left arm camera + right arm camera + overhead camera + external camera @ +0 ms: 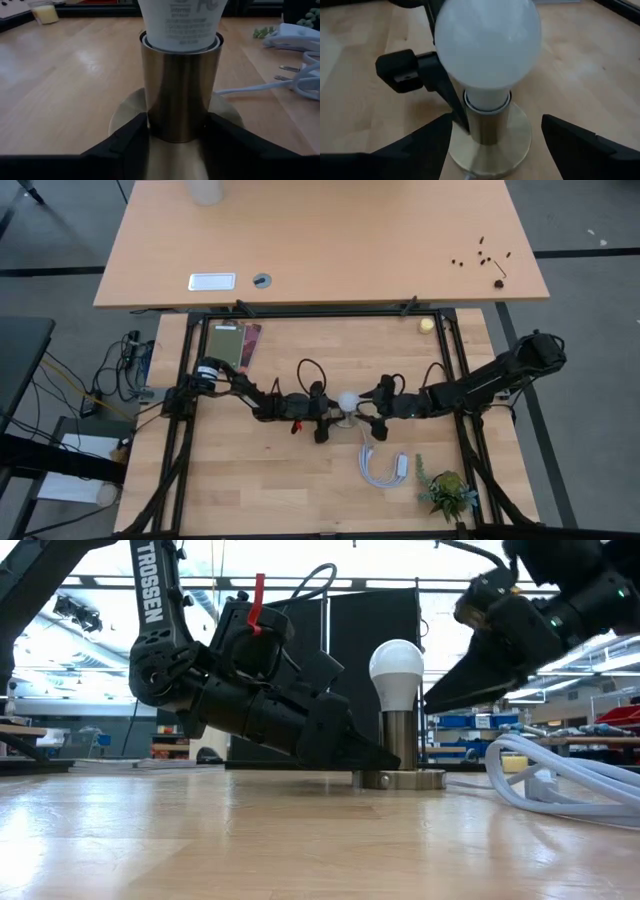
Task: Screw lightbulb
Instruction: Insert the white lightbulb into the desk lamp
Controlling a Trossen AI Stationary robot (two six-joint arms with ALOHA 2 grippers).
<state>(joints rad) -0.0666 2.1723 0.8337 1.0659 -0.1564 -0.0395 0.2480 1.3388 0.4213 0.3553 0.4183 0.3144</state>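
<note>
**Ana:** Lightbulb [396, 661], the frosted-white rounded one, stands upright with its base down in the brushed-brass cylindrical socket [399, 743], which rises from a round flat brass disc [398, 779] on the table.

**Ben:** And the arms around that socket?

**Ana:** The left gripper [177, 132] lies low, sloping down almost to the wood. Its two dark fingers [125, 137] sit one on each side of the socket's lower part, right against the metal, so it is clamped on the socket. In the overhead view the left arm stretches in from the socket's left.

**Ben:** The right one?

**Ana:** The right gripper [495, 137] reaches in from the other side, angled downward toward the bulb. Its fingers [417, 145] are spread wide, well clear of both bulb and socket, holding nothing.

**Ben:** What about the surface?

**Ana:** A light wooden butcher-block tabletop [300, 490] in a black metal frame. A coiled white cable with a plug [385, 468] lies just beside the socket, and a small green potted plant [448, 492] sits beyond the cable. A larger tan desk [330, 240] stands behind the table.

**Ben:** The room?

**Ana:** Behind the socket stands a dark panel [370, 630], with bright ceiling lights and shelving farther back.
</note>
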